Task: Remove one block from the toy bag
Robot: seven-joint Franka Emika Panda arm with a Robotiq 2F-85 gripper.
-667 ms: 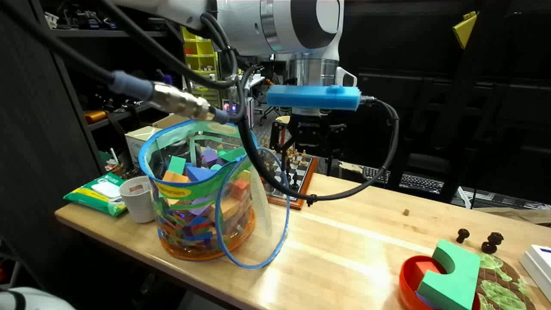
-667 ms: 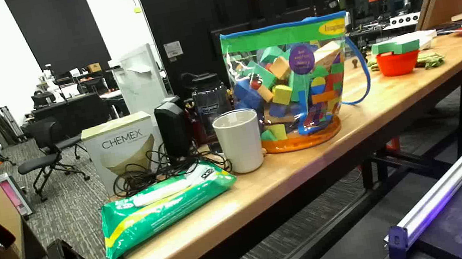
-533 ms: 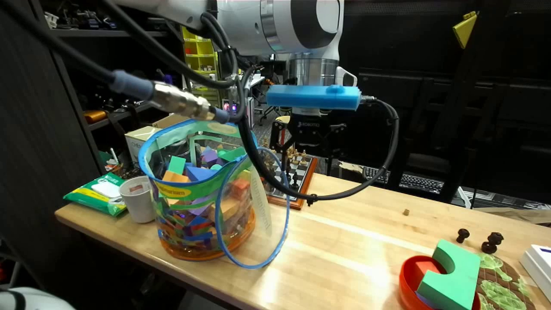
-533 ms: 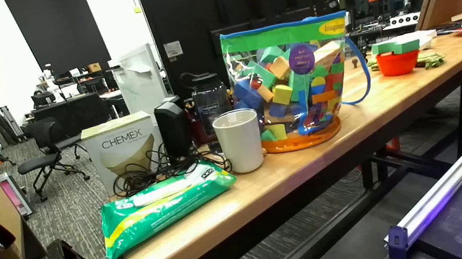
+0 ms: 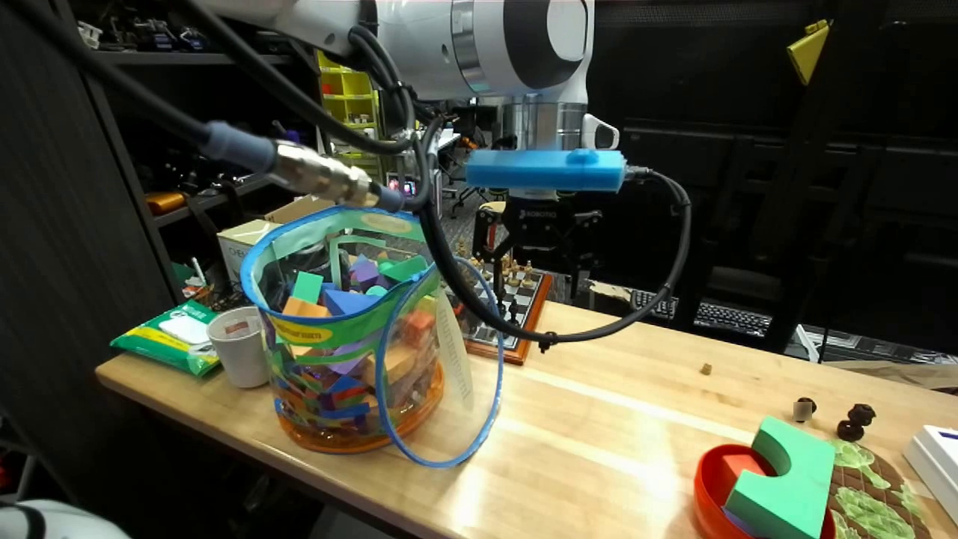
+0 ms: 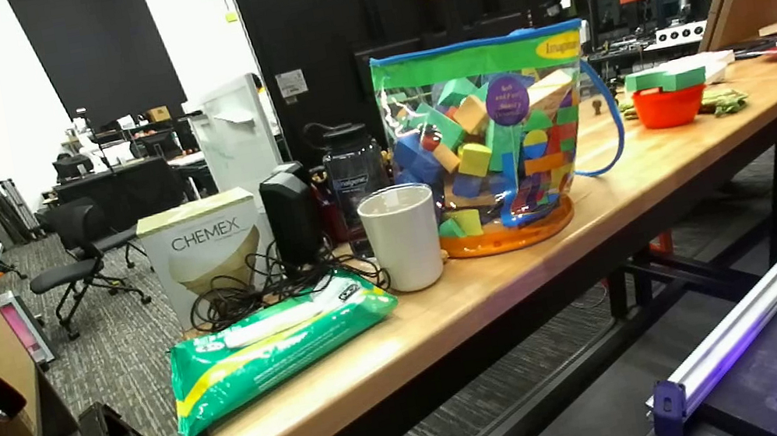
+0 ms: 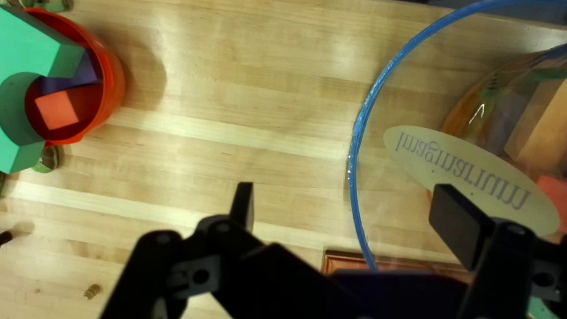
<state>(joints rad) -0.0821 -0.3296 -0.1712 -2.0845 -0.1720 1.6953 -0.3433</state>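
Note:
The toy bag (image 5: 352, 326), clear with a blue rim and full of colourful blocks, stands open on the table in both exterior views (image 6: 446, 66). A green wedge-like block (image 5: 404, 268) lies high on the pile inside it; other green blocks show too, so I cannot tell which one is meant. My gripper (image 5: 536, 284) hangs beside the bag, behind its strap side, apart from it and higher than the table. In the wrist view the gripper (image 7: 343, 199) is open and empty. The bag's blue strap (image 7: 355, 146) and printed oval (image 7: 471, 177) show below and between the fingers.
A red bowl (image 5: 707, 479) holds a large green piece (image 5: 793, 479) and smaller blocks. A chessboard (image 5: 533, 318) lies under the gripper's far side. A mug (image 6: 402, 243), a green-and-white packet (image 6: 285, 354) and a box (image 6: 208, 248) stand beside the bag. Dark chess pieces (image 5: 855, 421) lie near the bowl.
The gripper has shifted slightly. Its cable has moved a little with it. The bag and blocks have not moved.

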